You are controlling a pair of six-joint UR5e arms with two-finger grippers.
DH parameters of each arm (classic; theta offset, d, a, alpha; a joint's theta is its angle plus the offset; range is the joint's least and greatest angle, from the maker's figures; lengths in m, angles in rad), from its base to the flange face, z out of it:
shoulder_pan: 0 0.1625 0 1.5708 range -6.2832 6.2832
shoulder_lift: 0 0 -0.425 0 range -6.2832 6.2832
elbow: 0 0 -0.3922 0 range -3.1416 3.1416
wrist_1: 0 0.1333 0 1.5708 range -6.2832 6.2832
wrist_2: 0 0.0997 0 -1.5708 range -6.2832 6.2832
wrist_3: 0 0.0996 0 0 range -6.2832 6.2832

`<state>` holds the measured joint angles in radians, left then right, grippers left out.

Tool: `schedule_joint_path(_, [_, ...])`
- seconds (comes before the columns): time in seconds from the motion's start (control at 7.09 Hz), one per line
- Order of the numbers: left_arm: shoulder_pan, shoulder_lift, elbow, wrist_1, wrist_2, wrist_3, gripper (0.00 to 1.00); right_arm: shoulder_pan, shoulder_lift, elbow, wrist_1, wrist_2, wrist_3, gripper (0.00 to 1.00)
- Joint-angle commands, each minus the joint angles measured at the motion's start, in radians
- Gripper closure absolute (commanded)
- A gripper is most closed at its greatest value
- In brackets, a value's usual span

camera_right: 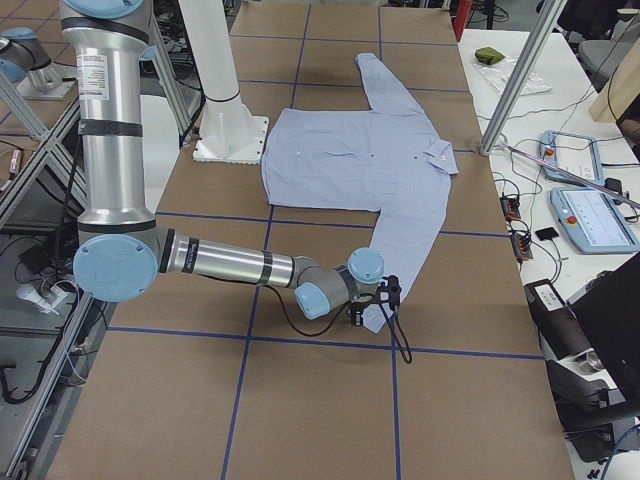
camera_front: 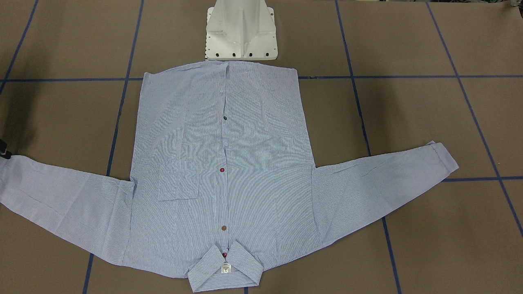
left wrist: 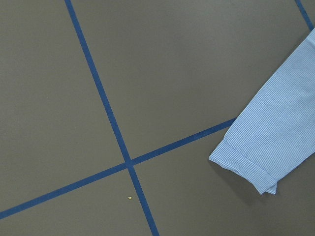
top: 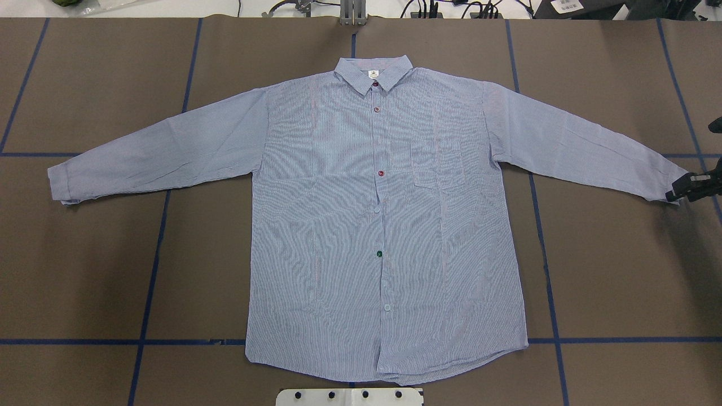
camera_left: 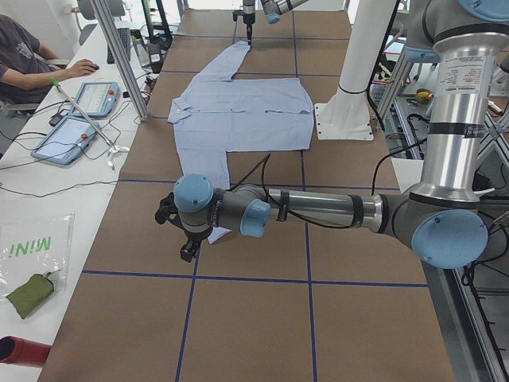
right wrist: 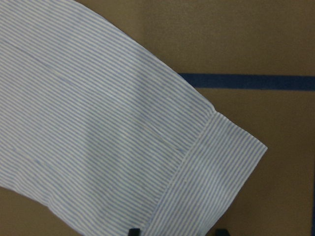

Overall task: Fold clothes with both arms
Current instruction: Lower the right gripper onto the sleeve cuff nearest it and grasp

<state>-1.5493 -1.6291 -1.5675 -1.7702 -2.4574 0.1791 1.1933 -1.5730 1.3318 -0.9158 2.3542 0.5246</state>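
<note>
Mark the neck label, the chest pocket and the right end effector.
neck label [top: 372, 74], overhead exterior view, centre of the white tag.
chest pocket [top: 437, 165], overhead exterior view, middle of the pocket's face.
right end effector [top: 677, 192], overhead exterior view, between its fingertips.

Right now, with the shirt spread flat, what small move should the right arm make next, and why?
Probably lower the right end effector slightly and close it on the sleeve cuff. In the wrist view its fingertips stand apart at the cuff's edge, gripping nothing. The shirt lies unfolded with both sleeves out, so a sleeve grasp seems the first step.
</note>
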Motion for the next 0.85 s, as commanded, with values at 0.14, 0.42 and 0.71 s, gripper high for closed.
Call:
schedule_joint_path(0.14, [0.0, 0.0, 0.001, 0.0, 0.0, -0.003, 0.0, 0.002, -0.012, -0.002, -0.003, -0.004, 0.0, 0.43])
schedule_joint_path(0.42, [0.0, 0.0, 0.0, 0.0, 0.0, -0.004, 0.0, 0.002, -0.01, -0.003, -0.012, -0.006, 0.003, 0.45])
schedule_joint_path(0.71, [0.0, -0.002, 0.0, 0.0, 0.0, -0.006, 0.0, 0.0, -0.002, -0.009, -0.015, -0.006, 0.003, 0.47])
